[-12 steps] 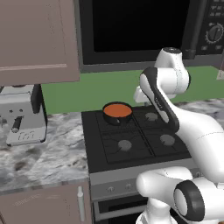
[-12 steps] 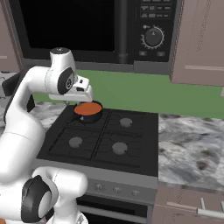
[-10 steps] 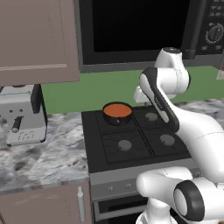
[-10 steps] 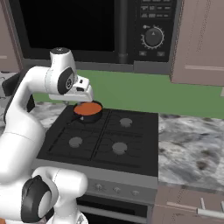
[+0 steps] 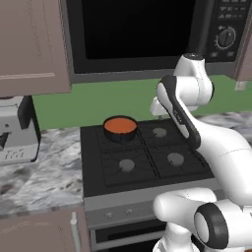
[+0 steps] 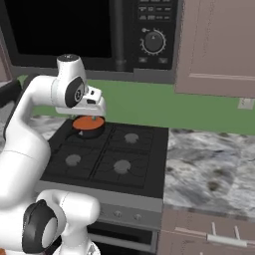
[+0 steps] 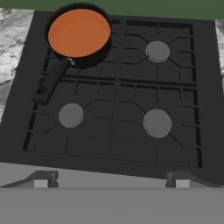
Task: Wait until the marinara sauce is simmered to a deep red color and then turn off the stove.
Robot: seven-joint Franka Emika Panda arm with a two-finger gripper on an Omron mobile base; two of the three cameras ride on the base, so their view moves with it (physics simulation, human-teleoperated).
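Slight change from the earlier frames: arm holds the same pose, but the base has moved a little. Gripper (image 7: 111,180) hovers high above the stove (image 7: 131,144), jaws spread wide, holding nothing. Marinara sauce (image 7: 79,33) sits orange-red in the black pot (image 5: 120,135) on the rear-left burner, pot handle (image 7: 50,82) pointing toward the front.

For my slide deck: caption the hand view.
Looking down on the black four-burner stove, orange-red marinara sauce fills a small black pot on one far-corner burner.
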